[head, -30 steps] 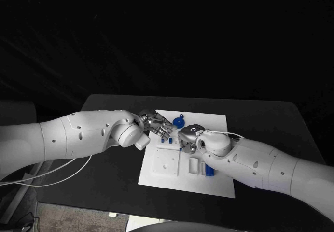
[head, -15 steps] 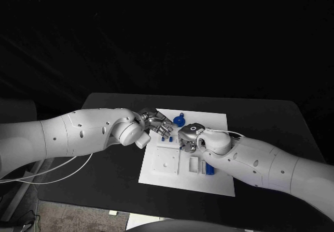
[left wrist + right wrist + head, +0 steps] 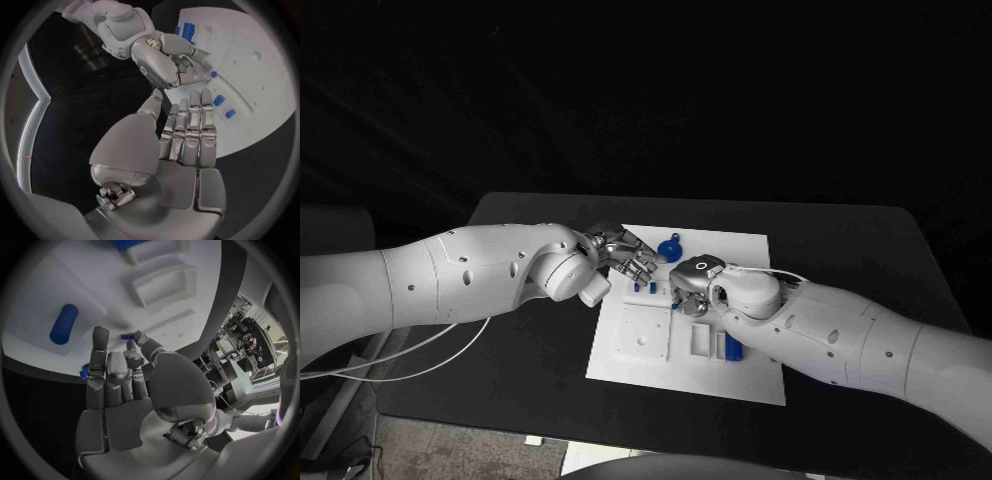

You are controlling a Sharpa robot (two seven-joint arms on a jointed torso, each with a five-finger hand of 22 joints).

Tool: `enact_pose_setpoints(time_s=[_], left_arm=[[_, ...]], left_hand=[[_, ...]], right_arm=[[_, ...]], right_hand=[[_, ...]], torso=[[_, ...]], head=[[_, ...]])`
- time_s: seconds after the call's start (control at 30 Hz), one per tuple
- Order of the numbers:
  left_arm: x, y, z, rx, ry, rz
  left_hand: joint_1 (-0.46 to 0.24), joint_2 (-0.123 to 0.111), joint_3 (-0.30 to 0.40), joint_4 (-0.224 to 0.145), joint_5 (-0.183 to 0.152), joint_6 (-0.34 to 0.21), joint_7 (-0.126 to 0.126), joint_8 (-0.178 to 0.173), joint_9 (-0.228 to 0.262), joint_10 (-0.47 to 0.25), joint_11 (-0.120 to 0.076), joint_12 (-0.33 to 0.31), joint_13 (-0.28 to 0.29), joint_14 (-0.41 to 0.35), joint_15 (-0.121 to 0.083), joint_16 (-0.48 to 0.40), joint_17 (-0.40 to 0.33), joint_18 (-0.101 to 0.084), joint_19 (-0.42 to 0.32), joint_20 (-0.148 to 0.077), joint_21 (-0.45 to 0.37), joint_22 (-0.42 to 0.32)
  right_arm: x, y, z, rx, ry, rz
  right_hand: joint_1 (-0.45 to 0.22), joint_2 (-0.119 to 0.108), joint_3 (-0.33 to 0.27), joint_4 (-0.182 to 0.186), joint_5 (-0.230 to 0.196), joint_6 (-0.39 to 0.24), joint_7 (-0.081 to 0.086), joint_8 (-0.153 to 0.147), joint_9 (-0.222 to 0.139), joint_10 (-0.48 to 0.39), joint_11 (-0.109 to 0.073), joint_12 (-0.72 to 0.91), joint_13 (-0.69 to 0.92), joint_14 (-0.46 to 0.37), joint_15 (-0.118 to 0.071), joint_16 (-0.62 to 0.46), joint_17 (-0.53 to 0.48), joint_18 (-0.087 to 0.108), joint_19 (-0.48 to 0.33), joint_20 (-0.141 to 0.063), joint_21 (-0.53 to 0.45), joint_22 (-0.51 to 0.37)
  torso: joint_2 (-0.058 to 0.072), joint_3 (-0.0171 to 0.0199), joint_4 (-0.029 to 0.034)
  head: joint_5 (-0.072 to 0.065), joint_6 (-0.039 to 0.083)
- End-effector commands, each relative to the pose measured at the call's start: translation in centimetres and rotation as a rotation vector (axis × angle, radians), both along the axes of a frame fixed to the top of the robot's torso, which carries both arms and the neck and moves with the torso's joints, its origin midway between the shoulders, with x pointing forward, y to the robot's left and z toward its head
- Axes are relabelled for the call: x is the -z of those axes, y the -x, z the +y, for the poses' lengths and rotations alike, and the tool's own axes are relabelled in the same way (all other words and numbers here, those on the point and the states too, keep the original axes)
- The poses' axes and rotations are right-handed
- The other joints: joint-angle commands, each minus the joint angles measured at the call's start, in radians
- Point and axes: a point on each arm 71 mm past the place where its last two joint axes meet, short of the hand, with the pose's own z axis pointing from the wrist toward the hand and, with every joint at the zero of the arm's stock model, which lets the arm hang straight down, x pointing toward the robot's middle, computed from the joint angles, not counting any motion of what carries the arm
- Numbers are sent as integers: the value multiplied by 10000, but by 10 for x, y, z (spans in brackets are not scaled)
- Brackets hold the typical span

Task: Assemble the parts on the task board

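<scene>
The white task board (image 3: 639, 360) lies mid-table. My left hand (image 3: 626, 256) hovers over its far left corner, fingers straight and side by side (image 3: 189, 131), holding nothing. My right hand (image 3: 689, 284) is bent down over the board's middle. Its thumb and a finger (image 3: 139, 336) close on a small blue part (image 3: 127, 336), which also shows as the small blue part (image 3: 214, 74) right at the board's surface. A round blue part (image 3: 671, 247) stands at the far edge. A blue cylinder (image 3: 64, 323) lies in a recess, and two small blue parts (image 3: 219, 100) sit beside my left fingertips.
Two blue blocks (image 3: 728, 347) sit in slots near the board's right side, beside white raised frames (image 3: 695, 343). The black table (image 3: 848, 250) has free room right of the board. The right forearm crosses the board's right side.
My right hand has edged slightly toward the left hand, and the left hand has stayed still over the board's corner. The parts on the board lie as before.
</scene>
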Motion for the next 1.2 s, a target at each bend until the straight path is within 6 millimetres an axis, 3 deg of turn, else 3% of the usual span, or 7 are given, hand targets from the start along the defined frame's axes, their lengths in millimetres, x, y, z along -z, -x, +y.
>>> enact_pose_setpoints(time_s=[0.03,0.7,1.2], left_arm=[[-1,0,-2,125,41,-29],[-1,0,-1,122,27,-15],[-1,0,-1,109,13,-17]], left_hand=[[-25,56,31,-55,-25,-82,-7,-23,1,-1,36,-16,-11,-8,40,-8,14,33,-59,-1,44,14],[-17,52,49,-80,-24,-92,-2,-24,1,-8,39,-16,-11,-13,41,-9,16,34,-67,-1,53,20],[-17,52,49,-80,-24,-92,-2,-24,1,-8,39,-16,-11,-13,41,-9,16,34,-67,-1,53,20]], right_arm=[[14,3,-9,145,757,451],[12,3,-12,277,577,130],[14,2,-13,334,806,421]], right_hand=[[-4,-43,-71,-2,-43,2,-44,19,13,-56,-18,-5,-7,-50,26,-41,1,51,-15,58,-20,60],[9,-110,-130,-11,-56,107,-80,12,15,-52,-47,-54,-63,-46,-6,-59,-12,9,10,3,-33,60],[-131,-346,-488,237,-38,-581,91,13,2,-270,72,-279,-271,-170,88,-235,-139,-63,-43,11,-178,-59]], torso=[[2,3,3],[6,-7,12],[1,-2,11]], head=[[-15,-3],[-37,-2],[-71,-14]])
